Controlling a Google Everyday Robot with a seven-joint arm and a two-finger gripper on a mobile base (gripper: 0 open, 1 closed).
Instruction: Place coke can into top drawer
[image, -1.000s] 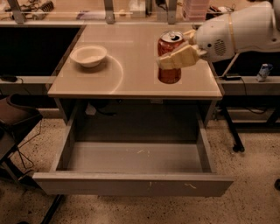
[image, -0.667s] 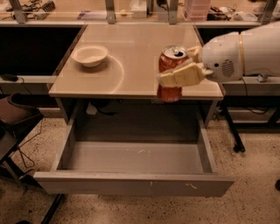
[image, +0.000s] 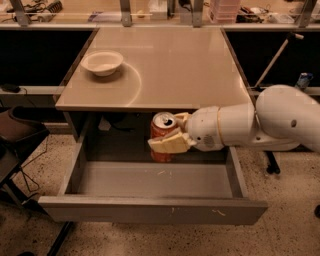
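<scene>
As end effector (image: 174, 132) overhangs drawer (image: 150, 213), one can (image: 160, 128)

One coke can (image: 160, 131). One top drawer (image: 150, 210), open. One white bowl (image: 102, 62). One table (image: 175, 65). One robot arm (image: 250, 125). One gripper (image: 173, 133), over drawer, two fingers (image: 170, 144) clasping can.

Red can (image: 160, 131) — upright, silver top showing — clasped by the gripper (image: 169, 134) above the wide grey drawer (image: 150, 211), which stands pulled out, front panel flecked with white scuffs.
</scene>
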